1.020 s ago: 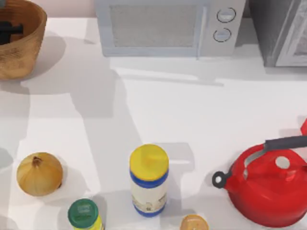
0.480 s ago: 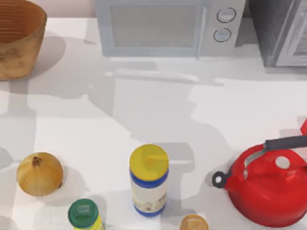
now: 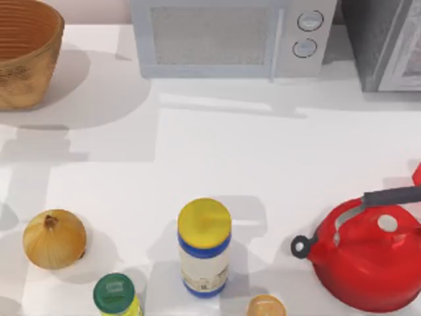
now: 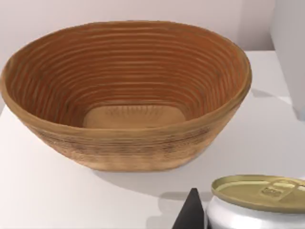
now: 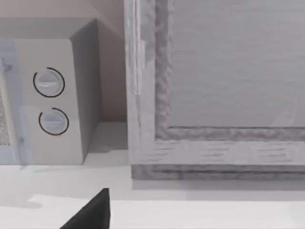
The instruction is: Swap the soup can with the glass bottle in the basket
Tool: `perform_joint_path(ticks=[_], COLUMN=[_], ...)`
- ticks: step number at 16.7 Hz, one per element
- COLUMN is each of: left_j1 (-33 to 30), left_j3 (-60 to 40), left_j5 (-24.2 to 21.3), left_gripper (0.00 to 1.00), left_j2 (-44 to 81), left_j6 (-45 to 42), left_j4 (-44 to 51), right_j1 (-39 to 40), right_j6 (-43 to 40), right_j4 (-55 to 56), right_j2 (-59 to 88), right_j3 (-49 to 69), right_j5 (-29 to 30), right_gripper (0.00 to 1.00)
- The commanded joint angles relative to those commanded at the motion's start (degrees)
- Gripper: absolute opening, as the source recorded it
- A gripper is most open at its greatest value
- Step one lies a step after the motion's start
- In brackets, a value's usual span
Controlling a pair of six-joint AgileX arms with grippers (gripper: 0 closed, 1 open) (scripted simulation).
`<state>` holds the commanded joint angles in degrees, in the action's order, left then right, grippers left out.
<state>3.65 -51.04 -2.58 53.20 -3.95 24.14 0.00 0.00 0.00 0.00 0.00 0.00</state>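
The soup can [image 3: 266, 307], held in my left gripper, looks small, hard and smooth, so keep holding its round sides; I cannot tell if the right gripper is open.

Tan-brown woven basket [image 3: 26, 56] at the top view's upper left, ribbed orange-brown inside. Pale grey microwave [image 3: 230, 36]. Golden-brown onion [image 3: 54, 238]. White-and-blue container [image 3: 204, 248] with yellow lid. Green-capped jar [image 3: 115, 295]. Glossy red kettle [image 3: 365, 253], dark grey handle.

Rough woven wicker basket [image 4: 128, 143], shiny metal can [image 4: 259, 202], glossy red kettle [image 3: 368, 263]
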Motion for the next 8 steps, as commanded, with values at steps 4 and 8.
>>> perform_joint_path(ticks=[4,8], left_j1=[-1.65,-2.92], left_j3=[25.35,42.71], left_j5=[1.13,2.05], left_gripper=[0.00,0.00], left_j2=[-26.89,-44.62], left_j6=[1.78,3.18], left_j4=[-10.48,-19.03], right_j1=[0.00,0.00], right_j6=[0.00,0.00], right_j4=[0.00,0.00], right_j2=[0.00,0.00], right_j3=[0.00,0.00], right_j5=[0.00,0.00], right_gripper=[1.00,1.00])
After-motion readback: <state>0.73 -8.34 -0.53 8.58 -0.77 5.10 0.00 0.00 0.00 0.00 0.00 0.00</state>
